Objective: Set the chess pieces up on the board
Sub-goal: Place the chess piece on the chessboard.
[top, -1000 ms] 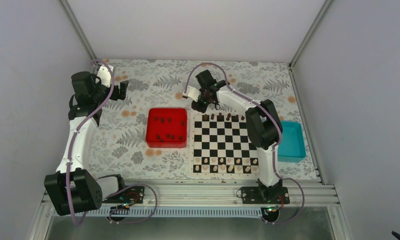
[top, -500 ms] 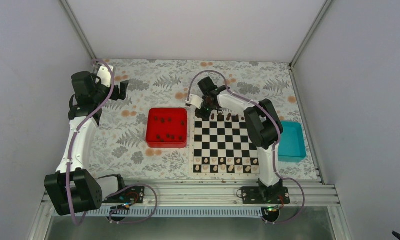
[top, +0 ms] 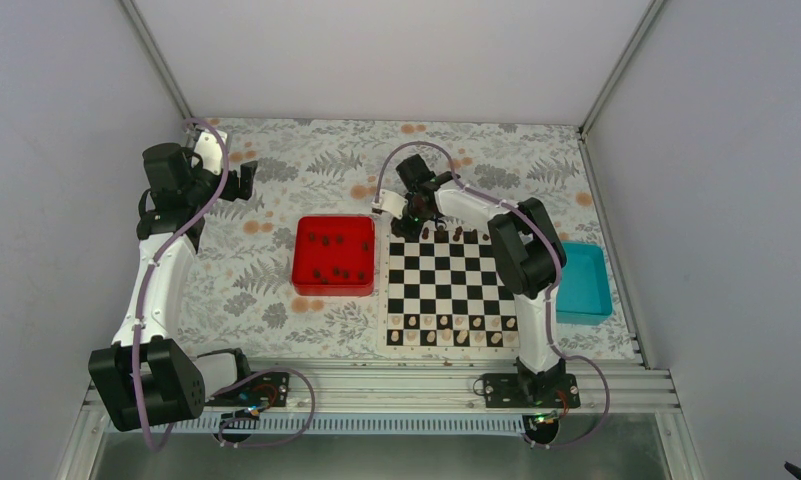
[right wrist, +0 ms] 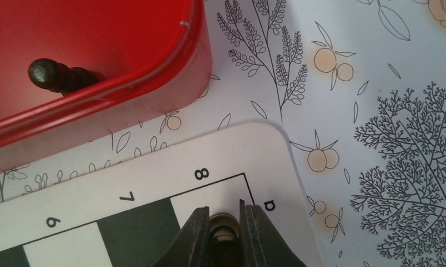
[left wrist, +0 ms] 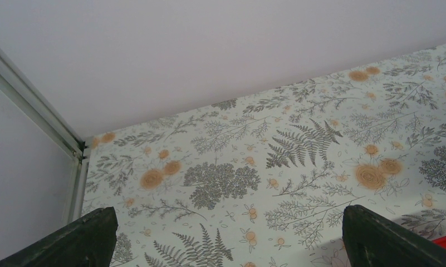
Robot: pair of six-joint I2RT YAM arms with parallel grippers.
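Observation:
The board lies right of centre, with several dark chess pieces along its far row. My right gripper is shut on a dark chess piece, held just over the white corner square by the 8 mark on the board. In the top view my right gripper is at the board's far left corner. More dark pieces lie in the red tray; one such piece lies in that tray in the right wrist view. My left gripper hangs open, empty, at the far left.
Pale tan pieces fill the board's two near rows. A teal tray stands right of the board, partly behind my right arm. In the left wrist view both fingers frame the patterned cloth by the back left corner post.
My right gripper has shifted slightly towards me and down from beyond the board's corner to the corner square, still holding the piece. The left arm has stayed put.

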